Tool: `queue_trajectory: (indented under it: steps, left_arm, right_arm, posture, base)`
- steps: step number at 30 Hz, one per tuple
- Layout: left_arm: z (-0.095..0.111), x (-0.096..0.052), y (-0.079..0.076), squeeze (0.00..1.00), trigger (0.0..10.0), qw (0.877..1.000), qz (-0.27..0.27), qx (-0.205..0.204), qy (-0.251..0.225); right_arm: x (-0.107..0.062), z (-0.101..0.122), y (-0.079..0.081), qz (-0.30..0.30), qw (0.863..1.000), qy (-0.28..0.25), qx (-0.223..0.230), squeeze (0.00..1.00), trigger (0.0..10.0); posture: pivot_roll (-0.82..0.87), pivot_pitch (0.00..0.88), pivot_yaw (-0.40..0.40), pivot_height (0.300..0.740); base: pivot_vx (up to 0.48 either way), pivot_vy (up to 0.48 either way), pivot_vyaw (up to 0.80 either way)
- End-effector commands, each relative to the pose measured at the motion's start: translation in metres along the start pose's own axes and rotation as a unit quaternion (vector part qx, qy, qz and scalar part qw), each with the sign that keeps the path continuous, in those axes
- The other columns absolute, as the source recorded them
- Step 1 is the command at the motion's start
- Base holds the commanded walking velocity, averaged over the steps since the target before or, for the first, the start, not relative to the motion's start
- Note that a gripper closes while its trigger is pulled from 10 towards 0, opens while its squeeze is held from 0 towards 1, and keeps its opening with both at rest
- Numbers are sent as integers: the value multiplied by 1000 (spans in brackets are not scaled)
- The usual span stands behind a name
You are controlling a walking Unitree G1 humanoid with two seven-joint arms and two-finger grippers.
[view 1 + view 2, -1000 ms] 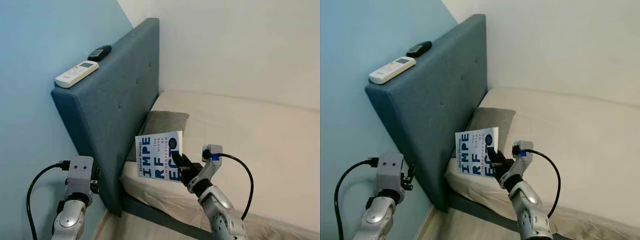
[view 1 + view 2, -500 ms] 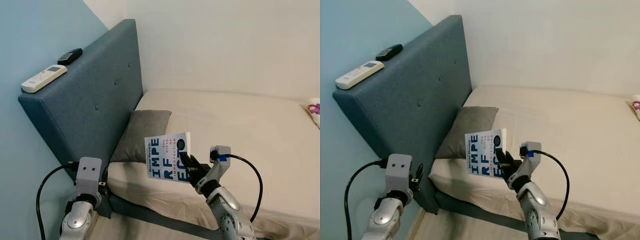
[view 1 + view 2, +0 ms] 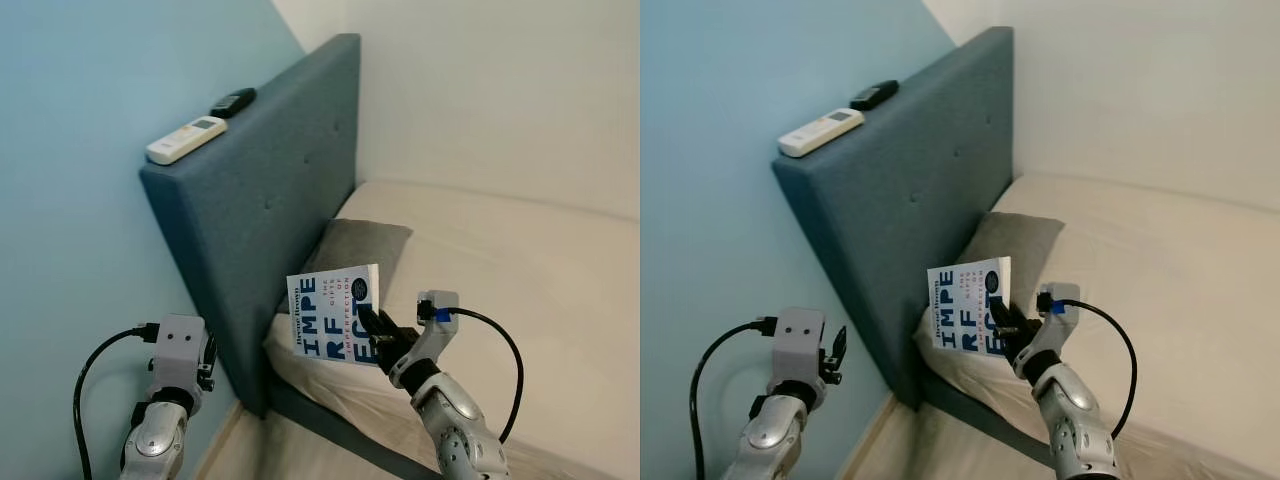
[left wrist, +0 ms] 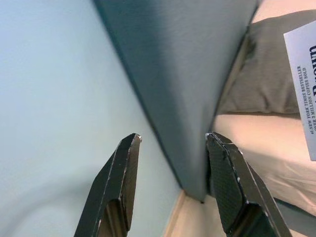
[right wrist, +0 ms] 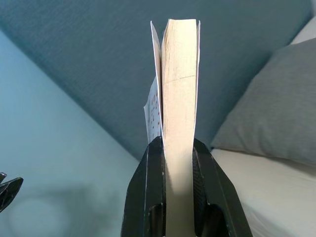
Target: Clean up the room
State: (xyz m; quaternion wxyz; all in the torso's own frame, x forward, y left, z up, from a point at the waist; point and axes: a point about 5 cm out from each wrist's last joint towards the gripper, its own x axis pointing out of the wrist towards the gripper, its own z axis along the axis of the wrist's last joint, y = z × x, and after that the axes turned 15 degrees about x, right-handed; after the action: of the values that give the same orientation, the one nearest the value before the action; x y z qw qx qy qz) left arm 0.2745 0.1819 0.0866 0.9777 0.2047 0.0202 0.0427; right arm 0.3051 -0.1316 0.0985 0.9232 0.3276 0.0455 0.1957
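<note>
A white paperback book (image 3: pixel 333 313) with big blue letters stands upright in the air before the bed, and my right gripper (image 3: pixel 372 329) is shut on its lower right edge. In the right wrist view the book's page edge (image 5: pixel 178 94) is squeezed between the two black fingers (image 5: pixel 148 192). My left gripper (image 4: pixel 173 143) is open and holds nothing; it hangs low at the left beside the blue wall, its wrist (image 3: pixel 178 355) near the foot of the headboard.
A dark blue padded headboard (image 3: pixel 270 200) stands against the light blue wall. On its top lie a white remote (image 3: pixel 186 139) and a black remote (image 3: pixel 232 102). A grey pillow (image 3: pixel 355 255) leans on the cream mattress (image 3: pixel 500 270). Wooden floor (image 3: pixel 260 450) runs below.
The camera has swung back to the left, so the headboard and bed shifted right in the picture. The book stays clamped in my right gripper at the same height.
</note>
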Motion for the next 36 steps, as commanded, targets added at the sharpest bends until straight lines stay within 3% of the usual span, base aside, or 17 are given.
queue_trajectory:
  steps: [1, 10, 26, 31, 36]
  left_arm:
    - [-6, -2, 1, 0, 10000, 1000, -1, 2, 12]
    - [-4, -4, -2, 0, 10000, 1000, -8, 1, 10]
    - [-2, -5, -12, 0, 10000, 1000, -22, 3, 6]
    - [-2, -4, -12, 0, 10000, 1000, -22, 7, 8]
    - [-6, -4, -10, 0, 10000, 999, -17, -13, 25]
  right_arm:
    - [1, 3, 7, 18, 1000, -8, -3, 0, 10000]
    - [-2, 4, 6, 17, 1000, -10, -3, 0, 10000]
    - [-6, 6, 2, 11, 1000, -14, 5, 0, 10000]
    - [-5, 6, 2, 11, 1000, -13, 5, 0, 10000]
    - [-5, 7, 2, 11, 1000, -11, 4, 0, 10000]
  posture:
    - [23, 108, 35, 710]
    - [17, 111, 36, 710]
    - [8, 118, 28, 710]
    - [7, 118, 27, 710]
    - [4, 121, 26, 710]
  base:
    - [0, 0, 800]
    - [0, 0, 800]
    - [0, 0, 0]
    - [0, -480, 0]
    - [0, -249, 0]
